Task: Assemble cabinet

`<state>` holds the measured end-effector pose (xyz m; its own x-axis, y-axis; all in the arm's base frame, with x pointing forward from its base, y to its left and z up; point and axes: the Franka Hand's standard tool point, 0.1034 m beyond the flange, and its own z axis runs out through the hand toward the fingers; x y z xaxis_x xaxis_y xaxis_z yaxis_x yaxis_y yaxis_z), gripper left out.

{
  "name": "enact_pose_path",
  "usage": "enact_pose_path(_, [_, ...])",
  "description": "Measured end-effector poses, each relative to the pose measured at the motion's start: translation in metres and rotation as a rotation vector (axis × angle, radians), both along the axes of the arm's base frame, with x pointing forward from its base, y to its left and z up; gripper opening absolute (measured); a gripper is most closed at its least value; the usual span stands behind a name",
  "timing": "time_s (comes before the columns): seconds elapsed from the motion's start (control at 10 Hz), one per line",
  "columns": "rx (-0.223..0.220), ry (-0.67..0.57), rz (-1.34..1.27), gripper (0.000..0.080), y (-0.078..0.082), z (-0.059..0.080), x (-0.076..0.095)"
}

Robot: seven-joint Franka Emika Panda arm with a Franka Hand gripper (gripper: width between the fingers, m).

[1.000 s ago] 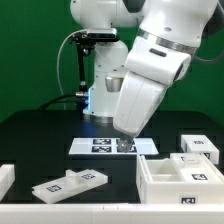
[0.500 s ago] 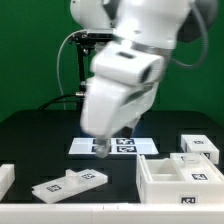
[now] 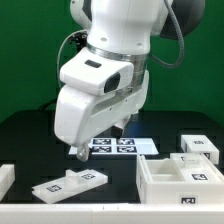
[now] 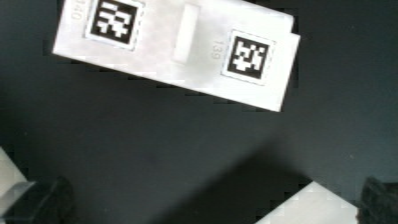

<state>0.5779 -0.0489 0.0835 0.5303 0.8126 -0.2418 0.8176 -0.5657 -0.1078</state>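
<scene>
We log the gripper (image 3: 82, 153) low and empty, fingers (image 4: 39, 200) spread wide — the flat cabinet panel (image 3: 68, 182) lies just camera-side of it, long axis across the exterior view, the cabinet box (image 3: 160, 188) well off toward the exterior view's right.

A black table (image 3: 30, 140) spreads out beneath the hand (image 3: 80, 152). The marker board (image 3: 125, 145), flat and white with black-and-white square tags, lies on the table just behind the hand, away from the exterior camera. A plain green wall (image 3: 30, 60) stands well behind the hand.
</scene>
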Motion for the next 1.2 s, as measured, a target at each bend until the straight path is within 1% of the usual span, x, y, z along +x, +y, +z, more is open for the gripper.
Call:
enact_pose_path(0.1, [0.001,-0.001,-0.005,0.0797,-0.002,0.0,0.0])
enact_pose_path(0.2, [0.033,-0.075,-0.102,0.0797,-0.009,-0.006,0.003])
enact_pose_path(0.3, [0.05,-0.107,-0.155,0.0797,-0.021,-0.016,-0.005])
enact_pose_path(0.9, [0.049,-0.103,-0.138,0.0797,-0.024,-0.018,-0.006])
enact_pose_path(1.0, [0.06,-0.165,-0.184,0.0797,-0.039,-0.024,-0.005])
enact_pose_path(1.1, [0.077,-0.23,-0.294,0.0797,-0.055,-0.029,-0.013])
enact_pose_path(1.2, [0.08,-0.23,-0.305,0.0797,-0.064,-0.035,-0.021])
